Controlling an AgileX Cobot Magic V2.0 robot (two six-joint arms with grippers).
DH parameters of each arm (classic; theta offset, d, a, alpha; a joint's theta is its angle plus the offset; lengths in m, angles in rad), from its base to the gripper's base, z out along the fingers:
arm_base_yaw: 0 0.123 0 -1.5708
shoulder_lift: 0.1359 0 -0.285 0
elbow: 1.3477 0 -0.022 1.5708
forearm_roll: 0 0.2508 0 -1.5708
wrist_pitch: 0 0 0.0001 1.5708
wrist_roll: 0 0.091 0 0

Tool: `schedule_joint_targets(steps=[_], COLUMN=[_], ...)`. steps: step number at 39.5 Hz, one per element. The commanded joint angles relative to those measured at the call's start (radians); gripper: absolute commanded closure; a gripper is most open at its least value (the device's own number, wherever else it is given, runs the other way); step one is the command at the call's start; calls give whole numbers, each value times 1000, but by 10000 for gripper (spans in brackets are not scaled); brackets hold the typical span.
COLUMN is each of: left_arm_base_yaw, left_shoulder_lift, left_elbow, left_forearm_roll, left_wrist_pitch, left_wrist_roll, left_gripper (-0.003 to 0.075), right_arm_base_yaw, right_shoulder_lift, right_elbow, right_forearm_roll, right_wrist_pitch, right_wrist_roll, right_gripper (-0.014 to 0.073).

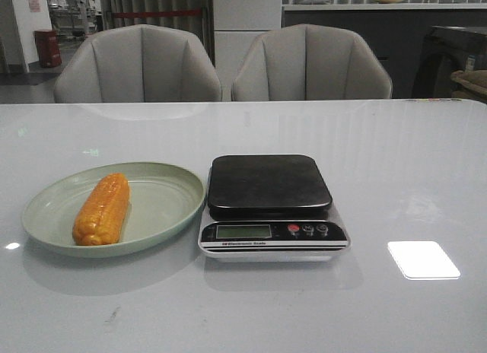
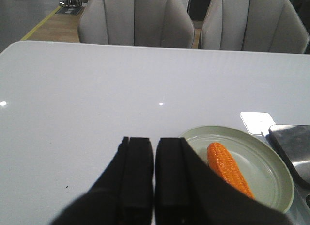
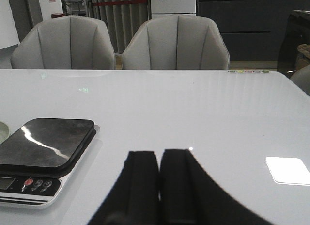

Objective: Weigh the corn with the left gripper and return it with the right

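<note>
The orange-yellow corn lies lengthwise on a pale green plate at the table's left. A kitchen scale with a dark empty platform stands right beside the plate. Neither gripper shows in the front view. In the left wrist view my left gripper is shut and empty, above bare table, with the corn and plate off to one side. In the right wrist view my right gripper is shut and empty, with the scale off to one side.
The white glossy table carries only the plate and scale. A bright light reflection lies on the table at the right. Two grey chairs stand behind the far edge.
</note>
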Motion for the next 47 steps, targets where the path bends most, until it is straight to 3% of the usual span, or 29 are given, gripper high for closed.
schedule_joint_targets(steps=[1, 7, 10, 22, 31, 47], left_arm_base_yaw=[-29, -102, -132, -206, -259, -271], left_shoulder_lift=[30, 83, 131, 340, 575, 964], left_elbow=[-38, -45, -67, -163, -237, -420], left_forearm_roll=[0, 23, 47, 0, -41, -159], left_wrist_pitch=[-60, -38, -5, 10, -54, -12], left_wrist_roll=[-3, -3, -3, -3, -3, -5], left_gripper=[427, 158, 95, 90, 91, 91], right_arm_base_yaw=[-5, -5, -5, -5, -5, -5], right_shoulder_lift=[-20, -20, -20, -20, -20, -20], right_elbow=[11, 11, 11, 11, 11, 11], right_forearm_roll=[-11, -11, -11, -11, -11, -11], right_wrist_pitch=[-85, -85, -85, -85, -85, -85], right_wrist_roll=[-8, -8, -8, -8, -8, -8], right_gripper=[447, 447, 447, 447, 447, 447])
